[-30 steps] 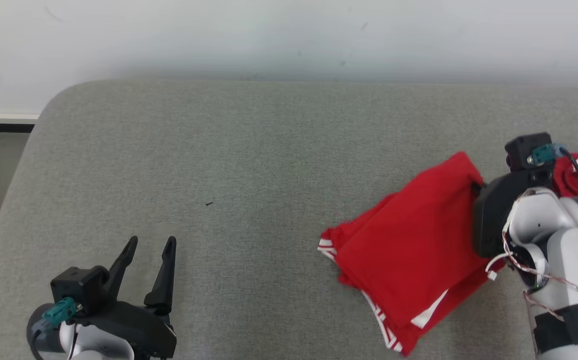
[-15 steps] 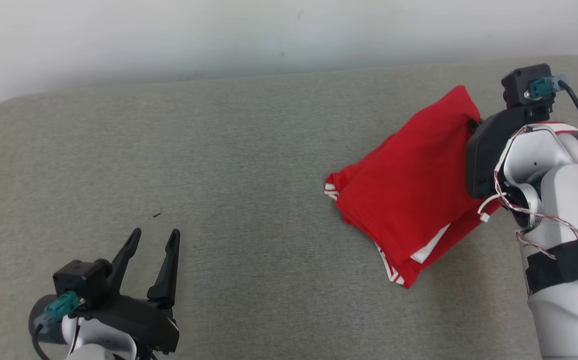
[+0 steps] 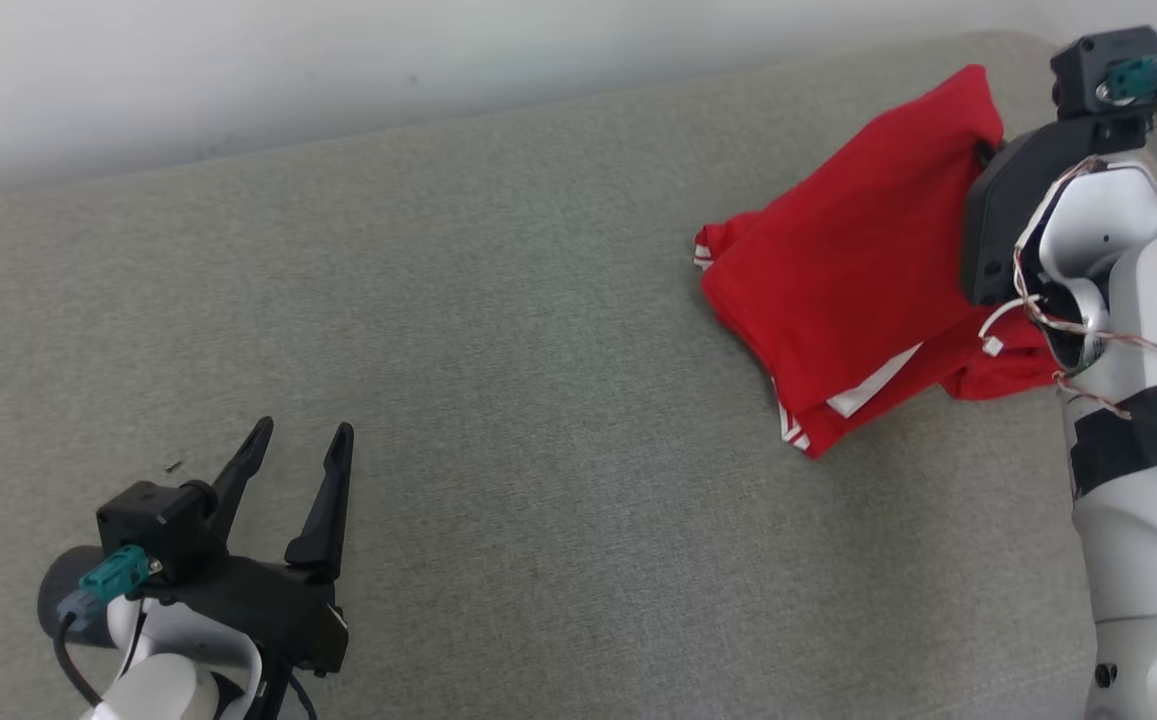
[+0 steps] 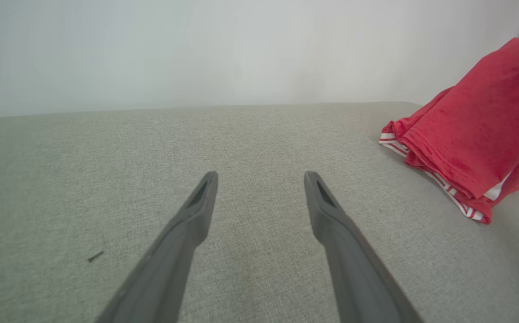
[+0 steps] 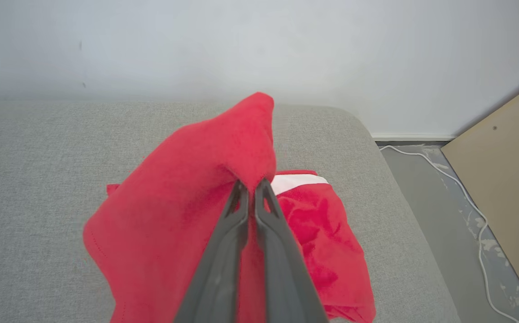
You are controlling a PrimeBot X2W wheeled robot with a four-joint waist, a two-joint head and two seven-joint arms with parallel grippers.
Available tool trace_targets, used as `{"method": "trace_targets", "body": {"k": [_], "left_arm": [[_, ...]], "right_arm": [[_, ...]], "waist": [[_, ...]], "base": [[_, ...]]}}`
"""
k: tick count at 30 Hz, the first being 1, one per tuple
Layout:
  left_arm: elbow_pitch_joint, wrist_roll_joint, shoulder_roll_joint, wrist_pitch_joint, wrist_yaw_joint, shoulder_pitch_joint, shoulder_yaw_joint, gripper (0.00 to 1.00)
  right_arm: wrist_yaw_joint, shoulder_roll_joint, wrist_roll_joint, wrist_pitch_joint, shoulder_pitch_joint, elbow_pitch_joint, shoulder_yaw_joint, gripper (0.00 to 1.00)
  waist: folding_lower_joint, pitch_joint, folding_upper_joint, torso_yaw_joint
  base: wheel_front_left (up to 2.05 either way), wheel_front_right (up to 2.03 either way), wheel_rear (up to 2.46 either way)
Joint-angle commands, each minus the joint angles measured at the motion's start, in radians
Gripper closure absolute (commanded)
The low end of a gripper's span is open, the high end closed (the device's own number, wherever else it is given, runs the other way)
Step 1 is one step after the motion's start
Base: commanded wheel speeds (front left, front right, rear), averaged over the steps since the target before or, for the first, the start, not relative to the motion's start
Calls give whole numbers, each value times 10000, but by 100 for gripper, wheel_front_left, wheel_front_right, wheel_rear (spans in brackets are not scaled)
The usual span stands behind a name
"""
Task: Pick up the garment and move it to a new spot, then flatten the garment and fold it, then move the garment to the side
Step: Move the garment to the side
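The garment is red with white stripes at its hems. It hangs partly lifted at the far right of the grey cushioned surface, its lower folds resting on the cushion. My right gripper is shut on a fold of the garment near its raised top. In the left wrist view the garment rises at the right edge. My left gripper is open at the lower left, well apart from the cloth, and its fingers hold nothing.
A white wall runs behind the cushion. Past the cushion's right end lie grey floor, a white cable and a tan board. A small dark speck lies near my left gripper.
The head camera has turned, shifting the whole picture. My right gripper has carried the garment up and toward the right end of the cushion. The left gripper stays open but has moved sideways.
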State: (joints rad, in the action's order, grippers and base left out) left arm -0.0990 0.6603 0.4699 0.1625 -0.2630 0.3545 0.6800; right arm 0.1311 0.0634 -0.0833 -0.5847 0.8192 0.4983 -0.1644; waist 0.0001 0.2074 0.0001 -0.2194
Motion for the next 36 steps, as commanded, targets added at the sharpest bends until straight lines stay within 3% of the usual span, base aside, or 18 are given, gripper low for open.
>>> {"method": "trace_targets", "body": {"k": [1, 10, 23, 36], "left_arm": [[66, -58, 98, -46, -8, 170, -16, 0], [172, -207, 197, -257, 74, 490, 119, 0], [371, -307, 383, -469, 6, 716, 189, 0], [607, -566, 517, -791, 48, 1174, 380, 0]], "right_arm": [[-5, -2, -113, 151, 305, 142, -89, 100], [-5, 285, -577, 534, 859, 741, -684, 100], [-5, 939, -1755, 1021, 1116, 1160, -2935, 100], [-5, 1853, -4375, 2489, 1272, 2312, -3785, 100]], "waist": [[-1, 384, -1, -389], [-1, 810, -1, -348], [-1, 1272, -1, 343], [-1, 2017, -1, 1129]], "base": [[0, 0, 0], [0, 0, 0], [0, 0, 0], [0, 0, 0]]}}
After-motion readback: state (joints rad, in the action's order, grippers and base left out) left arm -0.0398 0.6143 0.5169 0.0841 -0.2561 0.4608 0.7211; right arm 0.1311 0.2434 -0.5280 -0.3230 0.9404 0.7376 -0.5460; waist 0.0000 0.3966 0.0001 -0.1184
